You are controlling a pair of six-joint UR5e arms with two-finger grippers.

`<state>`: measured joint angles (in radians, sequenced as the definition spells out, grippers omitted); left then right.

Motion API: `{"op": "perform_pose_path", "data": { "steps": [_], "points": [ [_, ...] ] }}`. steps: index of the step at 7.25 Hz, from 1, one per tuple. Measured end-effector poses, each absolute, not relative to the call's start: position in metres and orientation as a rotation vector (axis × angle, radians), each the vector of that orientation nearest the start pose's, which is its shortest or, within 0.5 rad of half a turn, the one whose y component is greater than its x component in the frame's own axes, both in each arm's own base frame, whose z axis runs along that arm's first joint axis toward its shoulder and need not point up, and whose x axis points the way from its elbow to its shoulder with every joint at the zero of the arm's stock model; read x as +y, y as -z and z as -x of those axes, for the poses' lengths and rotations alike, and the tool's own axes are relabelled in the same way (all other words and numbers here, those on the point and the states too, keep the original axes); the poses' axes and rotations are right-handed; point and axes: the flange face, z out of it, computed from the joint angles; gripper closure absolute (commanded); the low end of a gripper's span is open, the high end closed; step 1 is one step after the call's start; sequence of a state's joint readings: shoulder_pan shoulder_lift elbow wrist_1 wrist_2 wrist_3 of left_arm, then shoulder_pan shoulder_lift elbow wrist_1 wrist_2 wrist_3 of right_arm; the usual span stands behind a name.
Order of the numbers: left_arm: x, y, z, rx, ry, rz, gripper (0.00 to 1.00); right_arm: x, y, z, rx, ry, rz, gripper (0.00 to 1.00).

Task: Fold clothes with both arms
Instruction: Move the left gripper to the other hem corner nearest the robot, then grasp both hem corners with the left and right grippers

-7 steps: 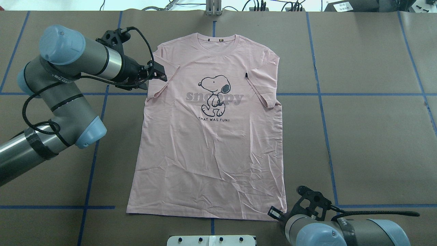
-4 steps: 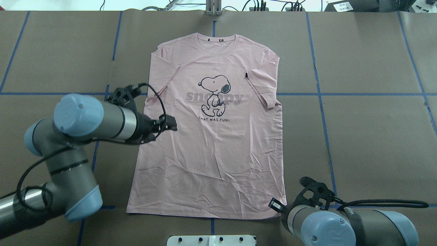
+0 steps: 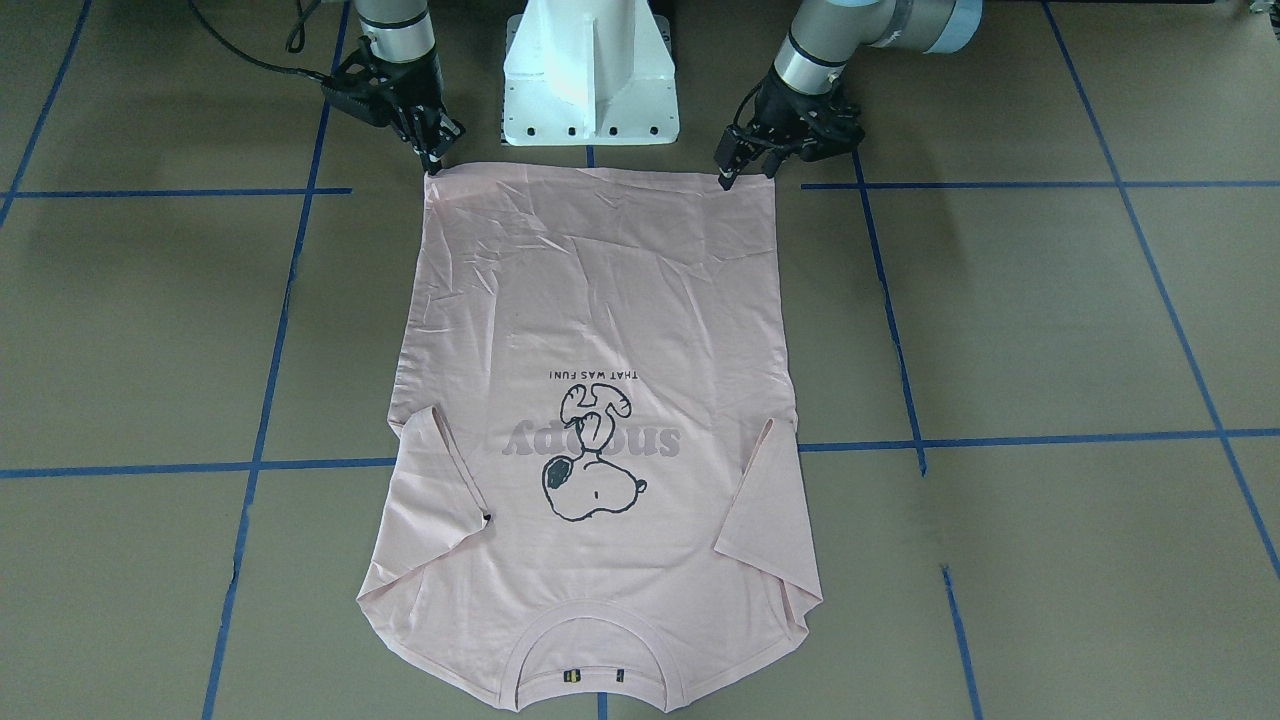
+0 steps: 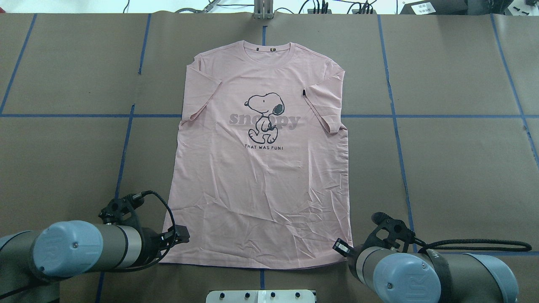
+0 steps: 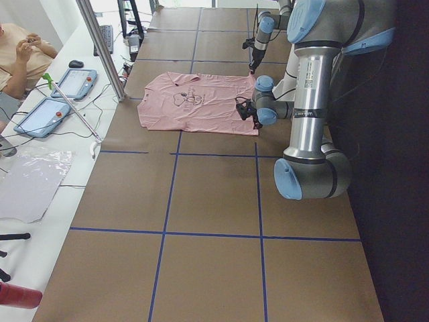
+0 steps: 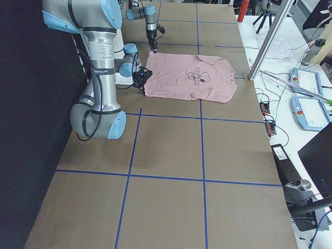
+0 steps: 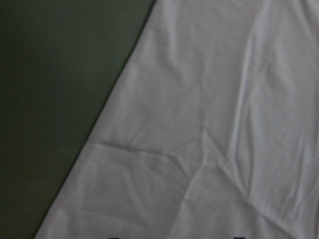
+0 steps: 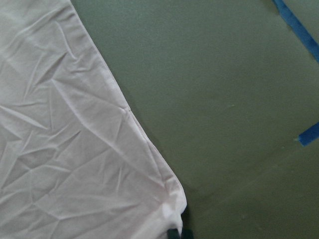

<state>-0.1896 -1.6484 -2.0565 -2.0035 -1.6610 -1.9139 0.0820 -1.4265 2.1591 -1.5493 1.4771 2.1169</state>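
Note:
The light pink T-shirt (image 4: 261, 168) lies flat and print up on the brown table, collar at the far side and both sleeves folded inward. It also shows in the front view (image 3: 600, 330). My left gripper (image 4: 184, 234) sits low at the shirt's near left hem corner, jaws apart; in the front view (image 3: 726, 178) it is at the view's right. My right gripper (image 4: 338, 248) is at the near right hem corner (image 3: 435, 165). The right wrist view shows its fingertips (image 8: 178, 232) closed on the bunched corner of the cloth.
The white pedestal base (image 3: 590, 75) stands just behind the hem, between the two arms. Blue tape lines (image 4: 396, 115) cross the brown table cover. Beyond the far edge are a metal pole (image 5: 100, 47), tablets (image 5: 74, 84) and a seated person.
My left arm swept from the shirt's left sleeve down along its left edge to the near left hem corner. My right gripper edged slightly forward at the right hem corner.

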Motion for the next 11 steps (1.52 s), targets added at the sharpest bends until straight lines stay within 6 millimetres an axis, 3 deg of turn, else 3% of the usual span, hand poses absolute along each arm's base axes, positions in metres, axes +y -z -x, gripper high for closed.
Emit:
{"op": "perform_pose_path", "data": {
  "steps": [2, 4, 7, 8, 9, 10, 11],
  "points": [
    [-0.198, -0.362, -0.477, 0.938, 0.430, 0.171, 0.21, -0.183, -0.325, 0.480, -0.766, -0.633, 0.087, 1.00],
    [-0.194, -0.366, -0.478, 0.920, 0.426, 0.171, 0.23, -0.183, -0.325, 0.480, -0.765, -0.633, 0.087, 1.00],
    [-0.195, -0.368, -0.479, 0.914, 0.429, 0.162, 0.37, -0.183, -0.324, 0.479, -0.767, -0.634, 0.087, 1.00],
    [-0.195, -0.369, -0.479, 0.912, 0.431, 0.158, 0.47, -0.183, -0.324, 0.479, -0.769, -0.634, 0.087, 1.00],
    [-0.196, -0.370, -0.479, 0.908, 0.433, 0.156, 0.67, -0.183, -0.323, 0.479, -0.769, -0.634, 0.087, 1.00],
    [-0.196, -0.371, -0.479, 0.898, 0.434, 0.153, 1.00, -0.183, -0.323, 0.479, -0.770, -0.634, 0.087, 1.00],
    [-0.196, -0.371, -0.478, 0.887, 0.436, 0.152, 1.00, -0.183, -0.323, 0.479, -0.770, -0.634, 0.087, 1.00]
  ]
}}
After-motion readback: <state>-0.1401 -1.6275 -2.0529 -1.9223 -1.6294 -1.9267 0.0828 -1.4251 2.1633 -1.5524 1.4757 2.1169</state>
